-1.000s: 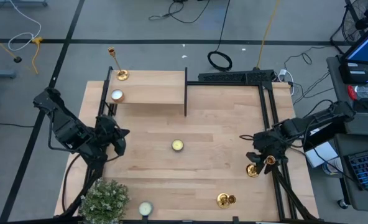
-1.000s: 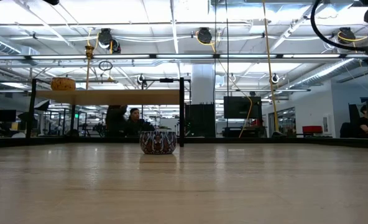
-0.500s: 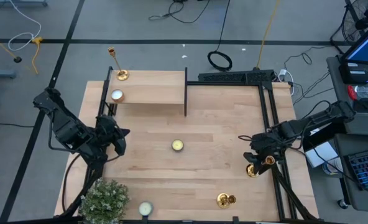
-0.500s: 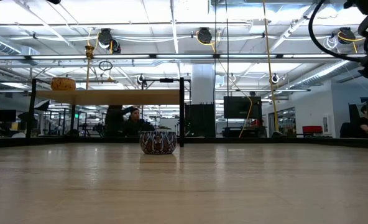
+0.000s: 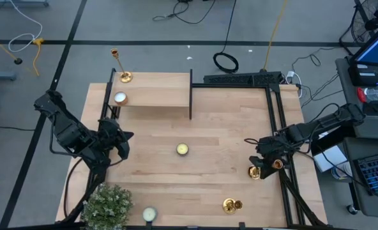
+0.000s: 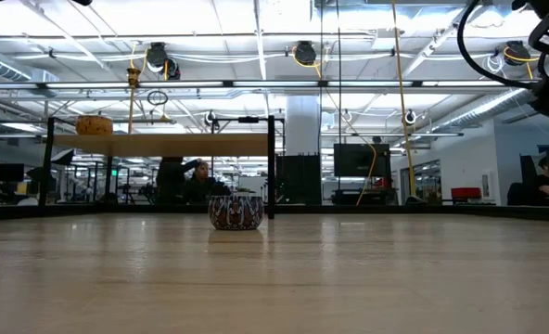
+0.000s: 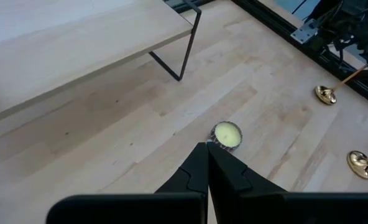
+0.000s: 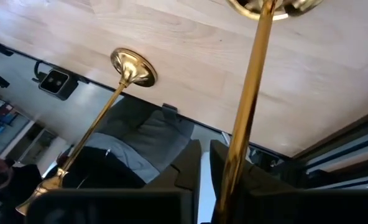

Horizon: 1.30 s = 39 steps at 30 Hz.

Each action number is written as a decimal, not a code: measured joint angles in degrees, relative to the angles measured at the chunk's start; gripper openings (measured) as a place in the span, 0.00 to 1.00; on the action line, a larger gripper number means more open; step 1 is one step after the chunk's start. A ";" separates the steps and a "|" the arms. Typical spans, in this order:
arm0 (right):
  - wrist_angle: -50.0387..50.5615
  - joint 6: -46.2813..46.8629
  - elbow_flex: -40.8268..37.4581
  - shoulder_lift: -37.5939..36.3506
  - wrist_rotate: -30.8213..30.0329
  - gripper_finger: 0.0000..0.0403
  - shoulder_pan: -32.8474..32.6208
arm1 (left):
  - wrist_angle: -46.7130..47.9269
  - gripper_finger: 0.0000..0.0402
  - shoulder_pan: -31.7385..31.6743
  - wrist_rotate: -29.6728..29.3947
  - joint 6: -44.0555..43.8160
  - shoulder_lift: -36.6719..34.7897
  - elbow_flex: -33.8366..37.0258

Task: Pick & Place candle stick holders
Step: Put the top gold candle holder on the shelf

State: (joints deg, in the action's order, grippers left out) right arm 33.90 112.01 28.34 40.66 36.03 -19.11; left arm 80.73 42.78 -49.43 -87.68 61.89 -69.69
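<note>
Here, going from the table's left edge, we keep the left gripper (image 5: 120,145) waiting there with its fingers pressed together and holding nothing, the yellow tealight (image 5: 182,149) near the table's middle beyond it. One candle stick holder (image 5: 120,67) stands upright on the raised shelf (image 5: 157,89) at the far left corner, beside a white tealight (image 5: 120,98). Near the right edge our right gripper (image 5: 264,165) has its fingers clamped tight on the thin stem of the second candle stick holder (image 5: 255,172), whose base looks just at the table's surface. The third candle stick holder (image 5: 231,205) stands by the near edge, toward the right corner. To do this lift well, we judge we should raise the stem straight up before travelling, keep it vertical so the heavy base does not swing, and stay clear of the black frame rail (image 5: 279,121) just beside the grip.
</note>
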 joint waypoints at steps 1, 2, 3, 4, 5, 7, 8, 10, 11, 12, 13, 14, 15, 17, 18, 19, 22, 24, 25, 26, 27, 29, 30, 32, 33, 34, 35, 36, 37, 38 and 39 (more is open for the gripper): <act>-0.14 0.08 0.00 0.00 -0.01 0.06 0.00 | 0.00 0.01 0.00 -0.04 0.00 0.00 0.00; -0.38 0.37 0.00 0.00 -0.06 0.06 0.00 | -0.02 0.01 0.00 -0.13 0.00 0.00 0.00; -0.74 0.61 0.00 0.00 -0.22 0.07 0.00 | -0.04 0.01 0.00 -0.20 -0.02 0.00 0.00; -1.30 0.78 -0.02 0.02 -0.37 0.07 0.00 | -0.11 0.01 0.00 -0.22 -0.02 0.00 0.00; -2.16 1.09 -0.02 0.04 -0.65 0.08 0.02 | -0.27 0.01 0.00 -0.28 -0.02 0.00 0.00; -4.60 1.74 -0.02 0.04 -1.83 0.07 0.43 | -0.59 0.01 0.00 -1.15 0.02 0.00 0.00; -5.98 2.02 -0.02 0.04 -2.45 0.07 0.75 | -0.74 0.01 0.00 -1.70 0.02 0.00 0.00; -8.81 2.26 -0.02 0.04 -3.94 0.06 1.59 | -1.12 0.01 0.00 -2.82 0.05 0.00 0.00; -10.19 2.38 -0.02 0.04 -4.53 0.06 2.02 | -1.26 0.01 -0.03 -3.17 0.04 0.00 0.00; -11.30 2.42 -0.02 0.04 -4.77 0.06 2.61 | -1.36 0.01 -0.19 -3.21 0.11 0.00 0.00; -12.19 2.61 -0.02 0.04 -4.74 0.06 3.20 | -1.39 0.01 -0.44 -3.18 0.32 0.00 0.00; -12.93 2.62 -0.02 0.04 -4.74 0.06 3.82 | -1.49 0.01 -0.68 -3.09 0.79 0.00 0.00; -13.40 2.59 -0.02 0.04 -4.71 0.06 4.45 | -1.73 0.01 -0.97 -2.88 1.62 0.00 0.00; -14.41 2.58 -0.02 0.04 -4.50 0.06 5.69 | -3.25 0.01 -1.68 -2.42 5.41 0.00 0.00; -15.12 2.56 -0.02 0.04 -4.48 0.07 6.32 | -4.68 0.01 -2.22 -2.04 8.47 0.00 0.00; -16.19 2.56 -0.02 0.06 -4.44 0.07 7.06 | -6.45 0.01 -2.84 -1.48 12.10 0.00 0.00; -21.29 2.55 -0.02 0.57 -4.47 0.07 9.50 | -13.48 0.01 -5.55 2.52 23.24 0.00 0.00; -25.98 2.30 -0.02 1.24 -4.49 0.06 11.43 | -19.69 0.01 -8.05 5.28 30.23 -0.03 0.74; -28.64 2.19 -0.02 1.74 -4.54 0.06 12.45 | -22.97 0.01 -9.44 6.52 33.91 -0.04 1.42; -31.16 2.09 -0.02 2.27 -4.74 0.06 13.46 | -26.47 0.01 -10.85 7.80 37.50 -0.04 2.33; -33.48 1.81 -0.02 2.89 -4.72 0.06 14.46 | -29.86 0.01 -12.11 9.11 40.92 0.00 3.25; -38.23 1.15 0.00 4.52 -4.74 0.06 16.24 | -35.84 0.01 -14.58 11.78 45.76 0.00 5.11; -40.13 0.93 0.00 5.21 -4.75 0.06 16.95 | -38.51 0.01 -15.81 13.03 47.56 0.00 6.05; -43.70 0.73 0.00 6.80 -4.68 0.06 18.03 | -44.45 0.01 -18.61 14.89 50.73 0.00 8.20; -45.36 0.61 0.00 7.65 -4.61 0.06 18.48 | -47.12 0.01 -19.96 15.36 52.70 0.00 9.28; -46.69 0.37 0.00 8.46 -4.52 0.06 18.83 | -49.97 0.01 -21.37 15.75 55.29 0.00 10.41; -48.12 0.18 0.00 9.24 -4.50 0.07 19.10 | -53.44 0.01 -22.81 16.47 58.64 0.00 11.53; -49.53 0.01 0.00 10.10 -4.52 0.07 19.20 | -57.08 0.01 -24.31 17.30 62.16 0.00 12.54; -51.08 -0.06 0.00 10.89 -4.53 0.07 19.33 | -60.65 0.01 -25.90 18.47 65.81 0.00 13.55; -52.46 -0.13 0.00 11.64 -4.52 0.07 19.42 | -64.53 0.01 -27.47 20.30 69.36 0.04 14.62; -53.81 -0.17 0.00 12.32 -4.50 0.07 19.47 | -69.14 0.01 -29.15 23.04 72.51 0.63 15.47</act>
State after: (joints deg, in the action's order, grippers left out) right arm -19.91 111.84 28.34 52.98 31.53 0.35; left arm 11.59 13.63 -26.39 -15.17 62.52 -54.22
